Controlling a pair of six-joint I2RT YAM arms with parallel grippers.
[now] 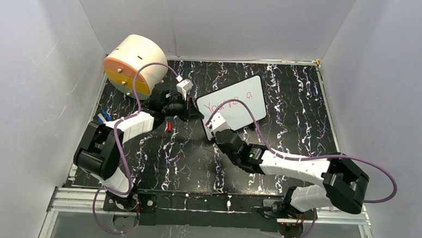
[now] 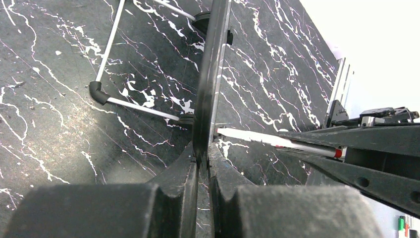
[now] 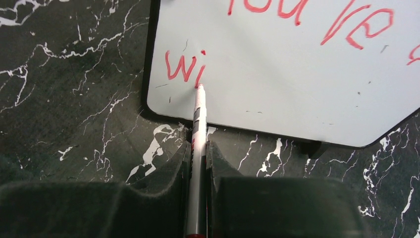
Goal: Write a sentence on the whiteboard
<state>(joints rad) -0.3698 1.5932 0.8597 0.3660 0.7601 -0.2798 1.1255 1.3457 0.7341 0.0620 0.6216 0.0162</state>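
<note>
The whiteboard (image 1: 242,107) stands tilted on the dark marbled table, propped on a wire stand (image 2: 99,91). Red lettering (image 1: 229,101) reads "You're a" on its upper line; in the right wrist view a second line (image 3: 184,67) reads "wi". My left gripper (image 1: 190,108) is shut on the board's left edge, which the left wrist view shows edge-on (image 2: 210,84) between the fingers. My right gripper (image 1: 217,131) is shut on a white-and-silver marker (image 3: 199,119), whose red tip touches the board just under the "i". The marker (image 2: 267,139) also shows in the left wrist view, pointing at the board.
A beige drum (image 1: 132,66) with an orange face lies at the back left. A small red cap (image 1: 168,126) rests on the table below the left gripper, and a blue item (image 1: 105,115) sits by the left wall. White walls enclose three sides.
</note>
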